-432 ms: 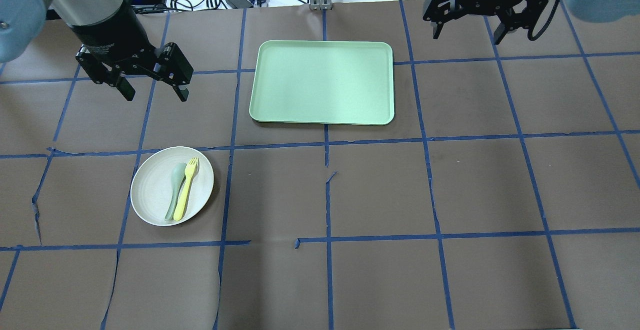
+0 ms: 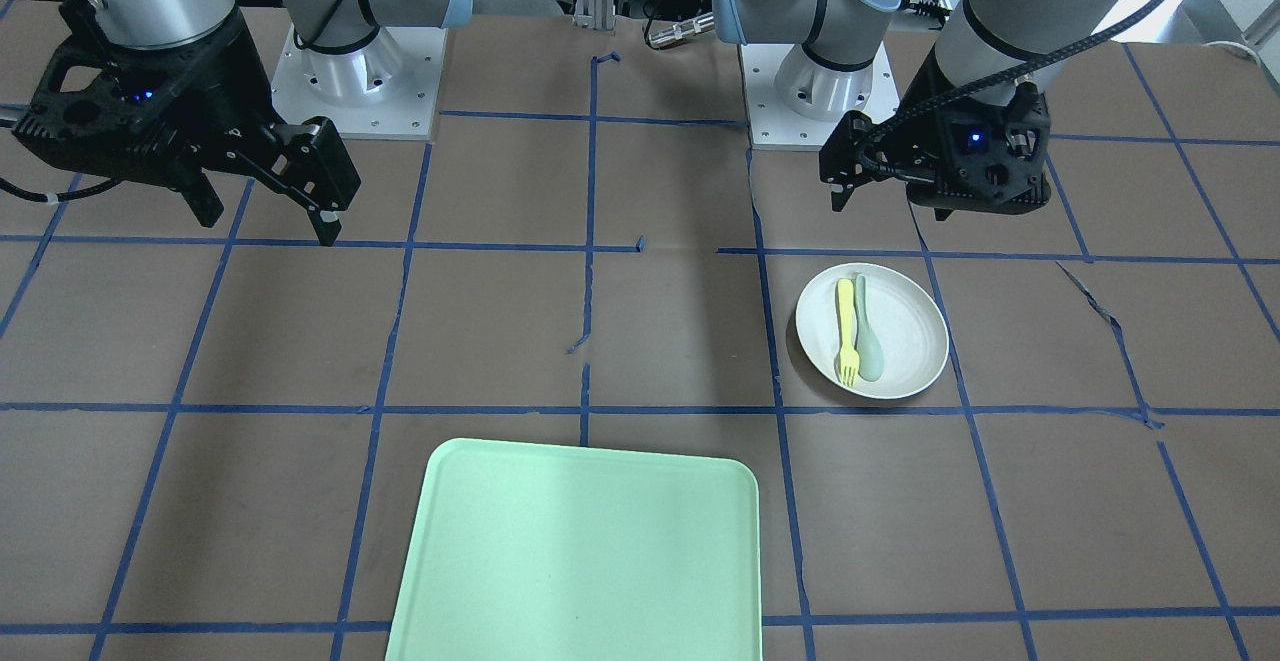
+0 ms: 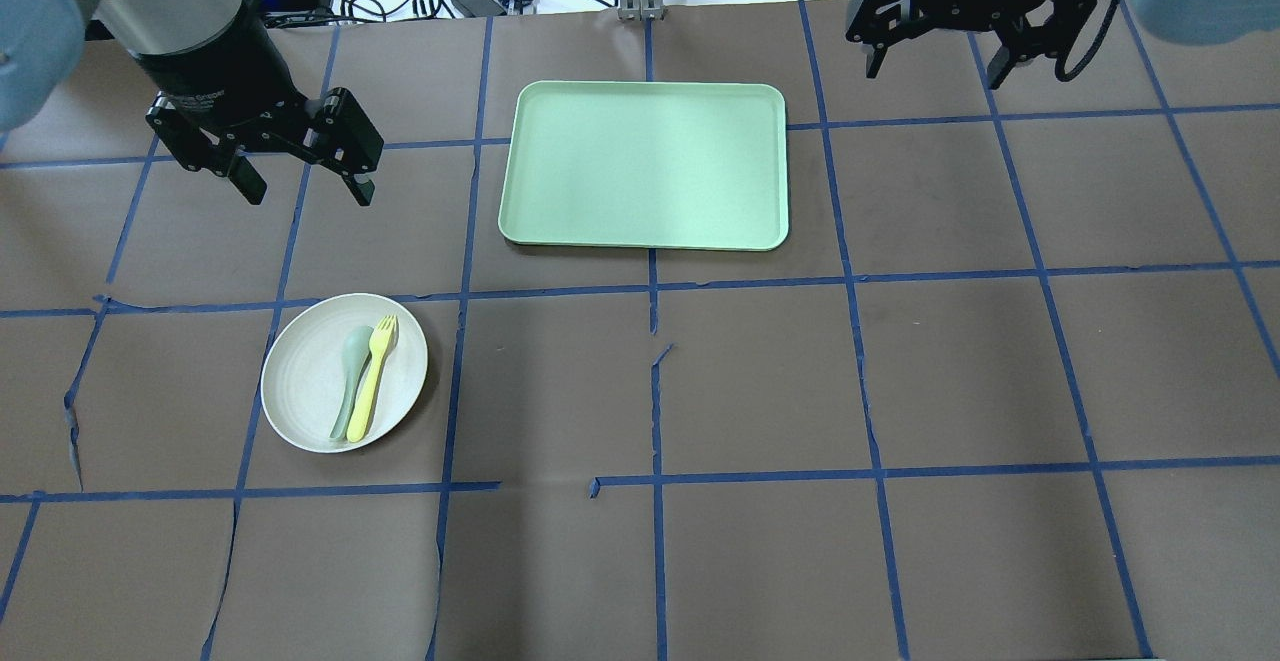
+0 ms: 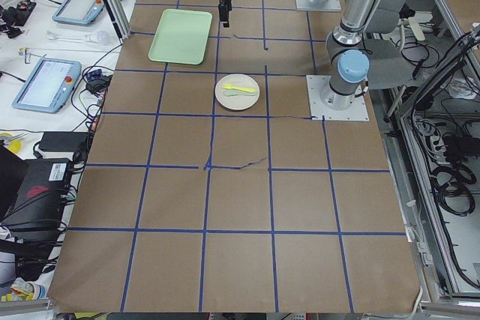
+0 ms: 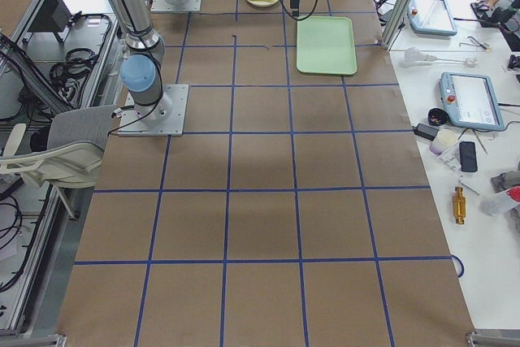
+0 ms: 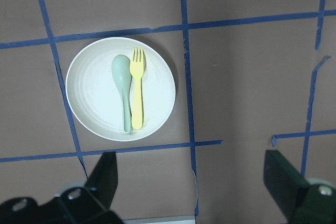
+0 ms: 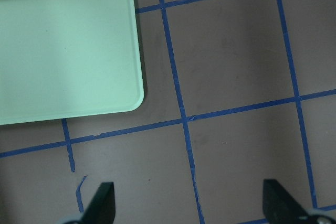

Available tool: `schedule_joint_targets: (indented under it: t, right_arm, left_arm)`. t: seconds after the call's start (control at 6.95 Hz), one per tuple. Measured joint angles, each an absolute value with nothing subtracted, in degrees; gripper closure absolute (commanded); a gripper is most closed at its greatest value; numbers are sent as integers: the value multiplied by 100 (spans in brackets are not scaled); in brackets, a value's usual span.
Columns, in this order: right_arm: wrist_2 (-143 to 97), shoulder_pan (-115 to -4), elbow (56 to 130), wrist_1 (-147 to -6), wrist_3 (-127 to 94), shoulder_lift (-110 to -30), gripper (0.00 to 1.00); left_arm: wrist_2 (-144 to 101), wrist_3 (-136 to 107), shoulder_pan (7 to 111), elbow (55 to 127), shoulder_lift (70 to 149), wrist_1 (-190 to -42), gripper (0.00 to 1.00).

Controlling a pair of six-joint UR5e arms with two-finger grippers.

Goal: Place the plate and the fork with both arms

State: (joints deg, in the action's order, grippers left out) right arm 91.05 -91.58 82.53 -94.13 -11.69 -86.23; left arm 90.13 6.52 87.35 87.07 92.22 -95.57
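The off-white plate (image 3: 300, 386) lies on the table's left side, near of the tray; it also shows in the front view (image 2: 912, 326) and the left wrist view (image 6: 94, 98). The yellow fork (image 3: 372, 381) lies on it, tines toward the far side, beside a grey-green spoon (image 3: 350, 376). My left gripper (image 3: 308, 189) is open and empty, raised above the table beyond the plate. My right gripper (image 3: 935, 71) is open and empty, raised at the far right, to the right of the tray.
The mint-green tray (image 3: 645, 166) lies at the far middle of the brown paper table with its blue tape grid. Cables and devices lie beyond the far edge. The tape is loose and frayed near the plate's left.
My left gripper has not moved. The right gripper has barely moved. Plate, fork and spoon lie as before.
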Motion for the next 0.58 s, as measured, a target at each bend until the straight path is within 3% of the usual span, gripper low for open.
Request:
schedule_joint_targets:
  t: [0.58]
  right_arm:
    - [9105, -9161, 8253, -9413, -1169, -8622, 0]
  left_arm:
    - [9020, 708, 8697, 8811, 9204, -9408, 0]
